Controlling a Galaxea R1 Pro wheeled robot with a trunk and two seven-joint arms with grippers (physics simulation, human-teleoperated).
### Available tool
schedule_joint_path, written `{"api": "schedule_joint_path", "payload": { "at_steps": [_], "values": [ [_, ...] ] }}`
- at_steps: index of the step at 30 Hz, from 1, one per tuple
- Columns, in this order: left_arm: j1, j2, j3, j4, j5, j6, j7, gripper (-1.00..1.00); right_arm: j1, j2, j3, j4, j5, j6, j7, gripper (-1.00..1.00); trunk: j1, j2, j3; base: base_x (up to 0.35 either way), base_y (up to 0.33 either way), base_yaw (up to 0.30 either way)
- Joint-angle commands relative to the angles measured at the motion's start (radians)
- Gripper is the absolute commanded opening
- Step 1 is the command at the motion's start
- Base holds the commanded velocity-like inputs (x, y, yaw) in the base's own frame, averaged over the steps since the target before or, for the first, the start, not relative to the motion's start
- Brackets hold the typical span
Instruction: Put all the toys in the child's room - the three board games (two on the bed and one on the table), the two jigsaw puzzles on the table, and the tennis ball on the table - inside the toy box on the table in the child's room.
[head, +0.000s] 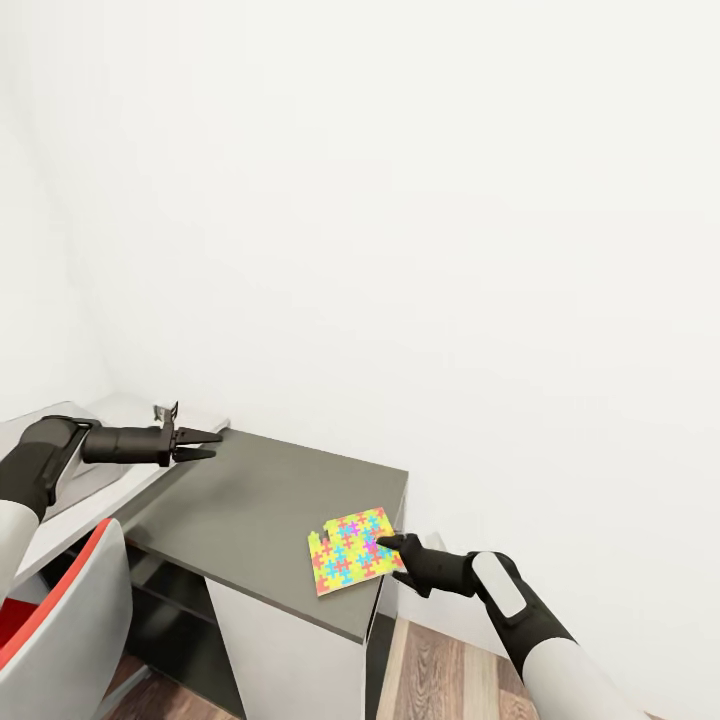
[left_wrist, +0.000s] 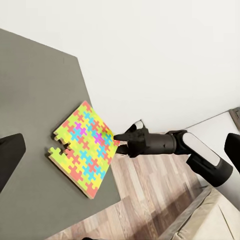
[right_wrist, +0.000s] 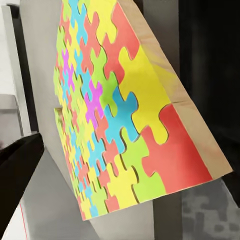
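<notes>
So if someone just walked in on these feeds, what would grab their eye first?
The brightly coloured jigsaw puzzle stands out, lying at the corner of the dark grey table nearest the right arm, one edge overhanging. The right gripper reaches its edge, fingers at the puzzle. The left gripper hovers open over the table's far side.

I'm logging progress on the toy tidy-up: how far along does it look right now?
Nothing visible counts as done. In hand: the right tool is at the edge of the multicoloured jigsaw puzzle board, which lies on the grey table; whether it is gripped is unclear. The left tool hovers open, empty. Left: getting this puzzle into the toy box.
</notes>
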Motion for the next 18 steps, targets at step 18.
{"api": "schedule_joint_path", "payload": {
  "at_steps": [18],
  "values": [
    [-0.001, -0.001, -0.001, 0.000, -0.004, 0.010, -0.007, 1.00, 0.000, 0.001, -0.003, 0.000, 0.004, 0.008, 0.008, -1.00, -0.058, 0.104, 0.046, 0.000, 0.000, 0.000]
  ]
}}
